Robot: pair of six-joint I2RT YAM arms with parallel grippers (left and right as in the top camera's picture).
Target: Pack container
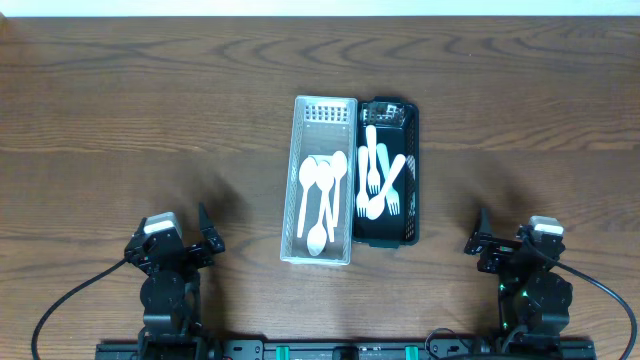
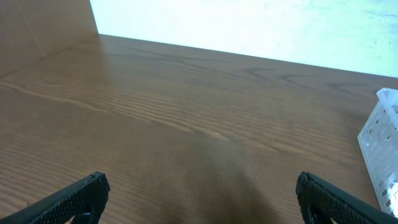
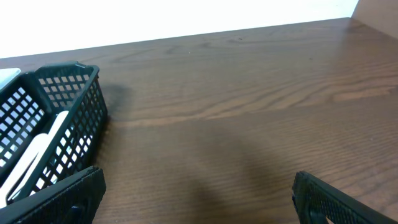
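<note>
A clear white basket stands at the table's middle with four white plastic spoons in it. Beside it on the right stands a black basket holding several white plastic forks. My left gripper is open and empty near the front left, apart from both baskets; the white basket's corner shows at the right edge of the left wrist view. My right gripper is open and empty near the front right; the black basket shows at the left of the right wrist view.
Bare dark wood table lies all round the two baskets. A pale wall runs along the far edge.
</note>
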